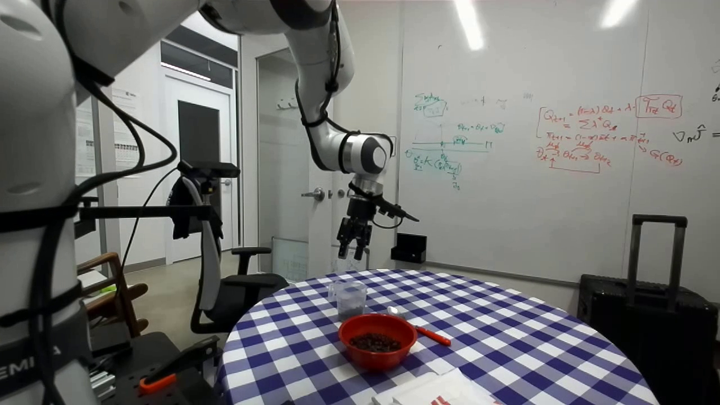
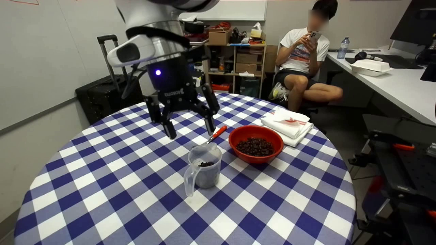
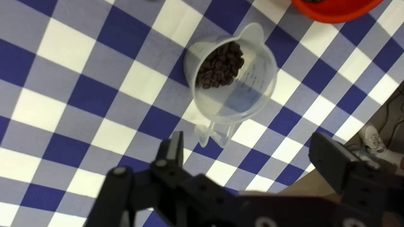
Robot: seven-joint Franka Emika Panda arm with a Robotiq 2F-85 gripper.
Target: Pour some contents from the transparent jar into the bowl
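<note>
Wrist view, and you look down into the transparent jar (image 3: 235, 97), upright on the counter (image 3: 66, 47), its clear handle (image 3: 206, 135) on the side nearest your fingers (image 3: 328, 157). And there inside it, dark brown beans (image 3: 221, 64) heaped to one side of the bottom! Up at the corner sits the red bowl (image 3: 334, 17), near the jar, with the counter's blue-and-white checks showing between them. Over to an exterior view: your gripper (image 2: 190, 133) hangs above the counter, fingers spread wide, tips pointing down, grasping nothing and apart from the jar below. The bowl has beans too, a dark layer across its bottom. A red-handled utensil (image 2: 218, 132) lies near the bowl, and a folded white cloth (image 2: 287, 126) rests beside the bowl (you have company, by the way: someone (image 2: 299, 54) in a white T-shirt sits behind, phone (image 2: 314, 35) in hand).
</note>
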